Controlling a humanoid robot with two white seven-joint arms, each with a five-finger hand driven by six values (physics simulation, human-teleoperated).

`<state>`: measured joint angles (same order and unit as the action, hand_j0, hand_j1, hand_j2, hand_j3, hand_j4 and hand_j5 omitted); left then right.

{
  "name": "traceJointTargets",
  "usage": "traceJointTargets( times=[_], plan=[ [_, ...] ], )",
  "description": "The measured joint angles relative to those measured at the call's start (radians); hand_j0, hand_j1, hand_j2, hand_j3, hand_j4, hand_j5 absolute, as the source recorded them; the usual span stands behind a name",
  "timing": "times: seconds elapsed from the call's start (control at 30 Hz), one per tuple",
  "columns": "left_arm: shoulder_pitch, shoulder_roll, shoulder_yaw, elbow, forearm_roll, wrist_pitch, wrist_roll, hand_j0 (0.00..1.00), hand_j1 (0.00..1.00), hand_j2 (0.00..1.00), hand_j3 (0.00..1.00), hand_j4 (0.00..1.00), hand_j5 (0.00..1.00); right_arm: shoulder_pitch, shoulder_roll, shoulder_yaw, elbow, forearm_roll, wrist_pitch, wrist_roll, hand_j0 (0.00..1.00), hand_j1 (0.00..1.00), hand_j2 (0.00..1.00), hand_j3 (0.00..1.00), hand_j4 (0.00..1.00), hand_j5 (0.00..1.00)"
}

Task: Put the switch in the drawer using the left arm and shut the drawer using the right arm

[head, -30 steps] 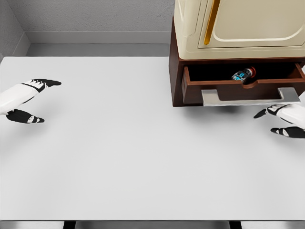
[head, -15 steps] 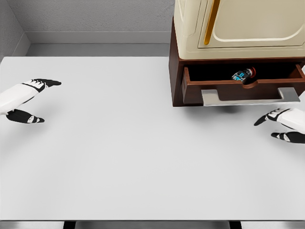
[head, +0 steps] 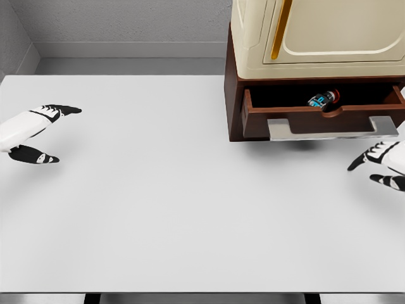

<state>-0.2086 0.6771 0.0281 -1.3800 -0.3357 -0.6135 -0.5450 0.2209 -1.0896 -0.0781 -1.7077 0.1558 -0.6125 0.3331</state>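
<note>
Switch already inside the open drawer; closing not yet done. Left hand at the counter's left edge, fingers spread, empty. Right hand below the drawer handle, fingers loosely open, touching nothing.

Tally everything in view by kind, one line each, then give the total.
Cabinet: 1
Drawer, open: 1
Switch, inside the drawer: 1
Table: 1
Robot hands: 2, left hand and right hand
Total: 6
</note>
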Motion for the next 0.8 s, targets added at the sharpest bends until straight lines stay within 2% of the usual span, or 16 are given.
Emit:
traceJointTargets(
  times=[0.2,0.6,0.8],
  plan=[
    [0.0,0.0,0.0,0.0,0.0,0.0,0.0,1.0,1.0,1.0,1.0,1.0,1.0,0.02,-0.044,-0.01,-0.049,0.0,0.0,0.002,0.63,0.63,0.63,0.63,0.63,0.63],
    [0.0,0.0,0.0,0.0,0.0,0.0,0.0,1.0,1.0,1.0,1.0,1.0,1.0,0.018,-0.163,-0.008,-0.061,-0.004,0.0,0.004,0.64,0.64,0.64,0.64,0.64,0.64],
    [0.0,0.0,0.0,0.0,0.0,0.0,0.0,1.0,1.0,1.0,1.0,1.0,1.0,0.006,-0.177,-0.006,-0.059,-0.003,0.0,0.005,0.63,0.63,0.63,0.63,0.63,0.63]
  ],
)
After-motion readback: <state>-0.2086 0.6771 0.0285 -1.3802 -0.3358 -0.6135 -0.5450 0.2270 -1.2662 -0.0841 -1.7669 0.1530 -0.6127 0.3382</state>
